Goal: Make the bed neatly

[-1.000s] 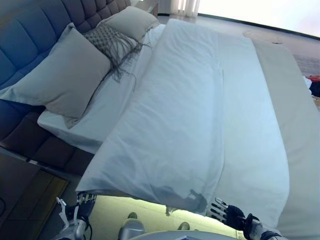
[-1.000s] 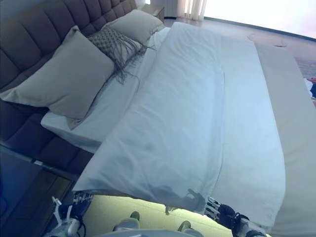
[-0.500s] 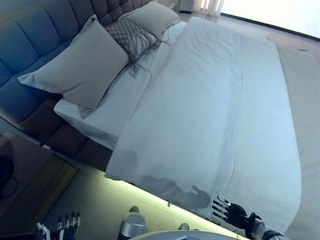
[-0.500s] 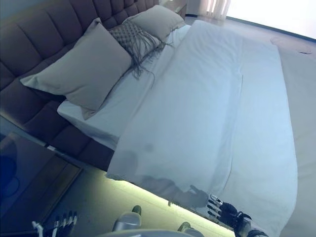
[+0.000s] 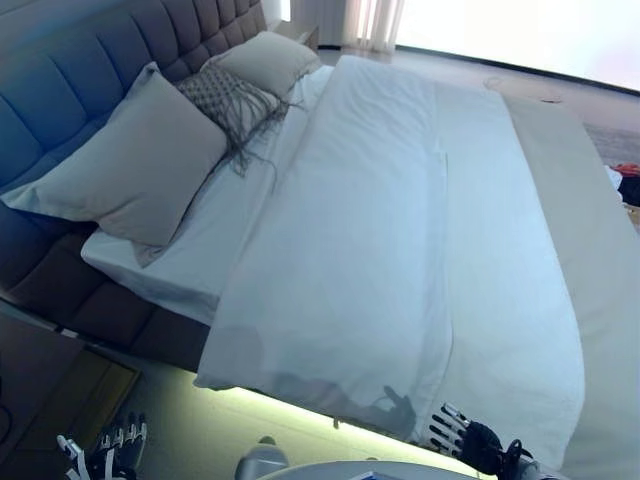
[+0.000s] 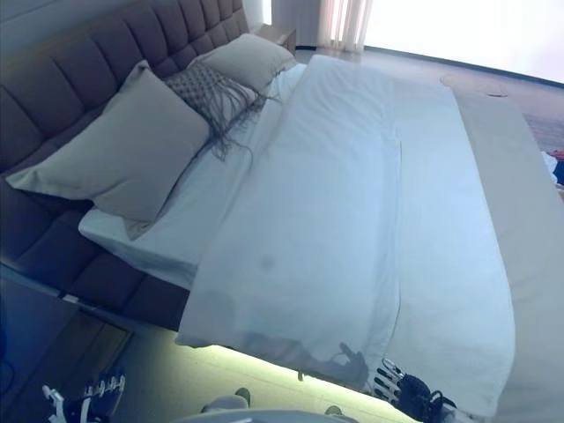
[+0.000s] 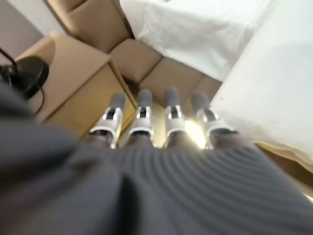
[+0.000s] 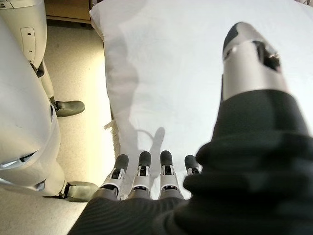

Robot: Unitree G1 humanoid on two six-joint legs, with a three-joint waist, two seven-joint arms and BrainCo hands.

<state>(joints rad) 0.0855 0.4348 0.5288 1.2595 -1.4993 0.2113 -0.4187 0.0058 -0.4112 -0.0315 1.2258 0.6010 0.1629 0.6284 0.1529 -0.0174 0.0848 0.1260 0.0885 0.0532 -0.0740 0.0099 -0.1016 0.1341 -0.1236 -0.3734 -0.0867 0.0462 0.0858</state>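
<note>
A white duvet [image 5: 380, 230] lies spread flat along the bed, its near edge hanging over the bedside. Two grey pillows [image 5: 130, 170] and a fringed cushion [image 5: 225, 95] lean on the dark tufted headboard [image 5: 70, 70]. My left hand [image 5: 115, 448] hangs above the floor at the lower left, fingers straight, holding nothing; its wrist view shows the fingers [image 7: 142, 117] pointing at the bed base. My right hand [image 5: 462, 438] is open beside the duvet's near edge, fingers [image 8: 142, 171] straight, empty.
A wooden nightstand [image 5: 50, 380] with a black round object [image 7: 27, 73] on it stands beside the bed at the lower left. A beige bed runner [image 5: 600, 250] lies along the bed's foot. A lit strip glows under the bed frame [image 5: 290, 415].
The camera has shifted, so the whole bed sits differently in view. One second ago my left hand was at the duvet's near corner; it is now apart from it. The right hand barely moved.
</note>
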